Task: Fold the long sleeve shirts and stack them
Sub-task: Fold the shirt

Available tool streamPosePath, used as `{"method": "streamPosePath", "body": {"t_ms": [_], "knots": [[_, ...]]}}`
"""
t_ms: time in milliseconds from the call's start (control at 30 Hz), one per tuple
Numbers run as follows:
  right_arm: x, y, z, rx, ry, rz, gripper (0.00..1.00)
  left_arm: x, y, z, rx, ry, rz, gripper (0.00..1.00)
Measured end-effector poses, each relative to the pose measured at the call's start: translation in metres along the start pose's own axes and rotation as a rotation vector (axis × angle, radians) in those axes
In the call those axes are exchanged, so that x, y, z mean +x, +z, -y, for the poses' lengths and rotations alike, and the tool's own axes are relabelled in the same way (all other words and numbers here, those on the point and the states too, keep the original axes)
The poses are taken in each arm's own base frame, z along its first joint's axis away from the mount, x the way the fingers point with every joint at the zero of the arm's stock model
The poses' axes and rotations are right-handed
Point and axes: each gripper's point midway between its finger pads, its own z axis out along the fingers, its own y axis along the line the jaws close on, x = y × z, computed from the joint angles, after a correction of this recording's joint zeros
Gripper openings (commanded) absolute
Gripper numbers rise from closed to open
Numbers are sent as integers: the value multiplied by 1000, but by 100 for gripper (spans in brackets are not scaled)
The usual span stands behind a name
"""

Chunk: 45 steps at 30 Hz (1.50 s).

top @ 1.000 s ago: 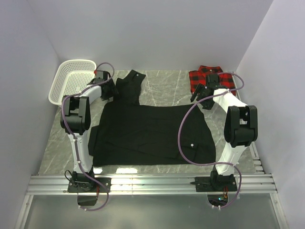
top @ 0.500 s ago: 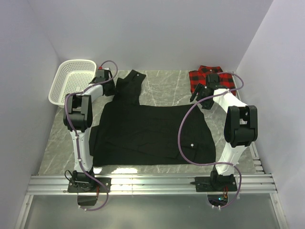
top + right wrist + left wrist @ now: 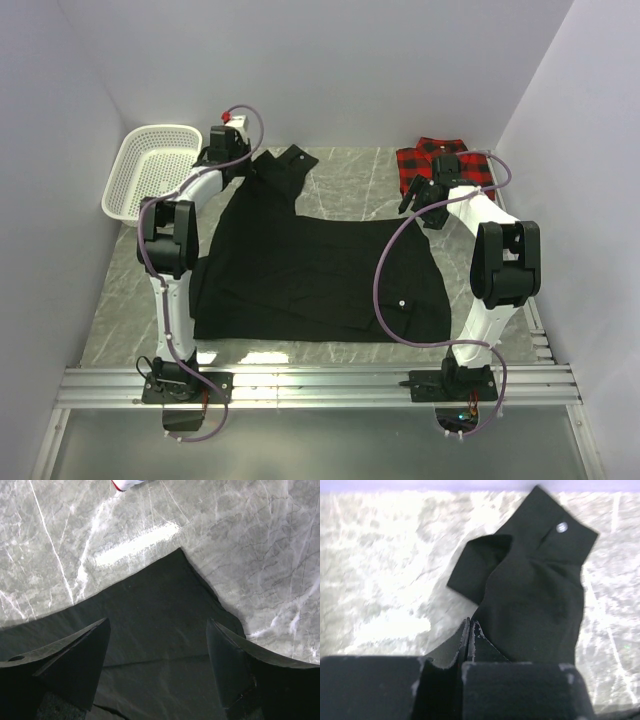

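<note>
L gripper [image 3: 226,152] [image 3: 469,630]: jaws fully closed, pinching a fold of the black shirt [image 3: 320,270] [image 3: 535,595] btwn the tips. In the wrist view the cloth runs straight into the closed tips. The gripper sits at the far-left of the table [image 3: 350,185], near the basket [image 3: 150,175], w/ the L arm stretched out far. Beyond the pinch a sleeve runs on away from the gripper and ends in a cuff [image 3: 570,540] w/ one small pale cuff button [image 3: 561,527]. The sleeve end lies on the marble, w/ a flap of cloth sticking out to one side.

R gripper [image 3: 420,197] [image 3: 157,645]: jaws wide apart, nothing btwn them. It hangs over the far-right corner of the black shirt. In the wrist view the pointed corner of cloth sits centred btwn the two fingers; can't tell if the tips touch fabric.

Black shirt: spread mostly flat over mid table, body roughly a wide rectangle, near edge close to the arm bases. Its far-left part rises to a peak toward the L gripper. A pale body button [image 3: 400,304] shows toward the near-right.

Plaid shirt [image 3: 425,165]: red-black, folded at the far-right corner of the table, just behind the R gripper, apart from the black shirt.

Basket: white mesh, far-left corner.
</note>
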Motion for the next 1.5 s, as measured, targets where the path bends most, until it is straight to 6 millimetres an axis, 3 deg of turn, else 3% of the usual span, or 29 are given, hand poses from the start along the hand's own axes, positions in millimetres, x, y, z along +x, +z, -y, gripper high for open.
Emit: {"method": "streamPosePath", "body": {"t_ms": [67, 167, 200, 267, 300, 400, 500, 600, 733, 833, 967, 1133, 1233, 1333, 1500], "knots": [[0, 0, 0, 0, -2, 1, 84, -7, 0, 7, 11, 20, 19, 1], [0, 0, 0, 0, -3, 1, 85, -16, 0, 14, 14, 41, 46, 13], [0, 0, 0, 0, -3, 1, 85, -18, 0, 15, 12, 43, 50, 27], [0, 0, 0, 0, -6, 1, 85, -22, 0, 16, 2, 42, 61, 42], [0, 0, 0, 0, -7, 1, 85, -23, -1, 14, -8, 42, 64, 58], [-1, 0, 1, 1, -11, 5, 85, -26, -4, 7, -53, 15, 72, 79], [0, 0, -2, -3, -18, 6, 84, -30, -13, -1, -100, -22, 74, 83], [1, -2, -7, -17, -26, 7, 84, -37, -34, -8, -153, -68, 76, 82], [7, -4, -23, -73, -41, -3, 82, -56, -78, -10, -209, -157, 105, 77], [13, -4, -32, -104, -50, -18, 79, -52, -115, -9, -229, -235, 103, 69], [19, -4, -43, -143, -53, -30, 77, -4, -149, -10, -250, -330, 22, 63], [38, 1, -46, -157, -47, -70, 77, 107, -176, -21, -317, -389, -201, 61], [48, 3, -44, -152, -42, -91, 77, 159, -191, -30, -364, -404, -311, 60], [51, 4, -43, -148, -40, -97, 77, 189, -207, -35, -393, -418, -372, 58], [55, 6, -40, -143, -38, -104, 77, 211, -228, -40, -420, -442, -399, 58]]}}
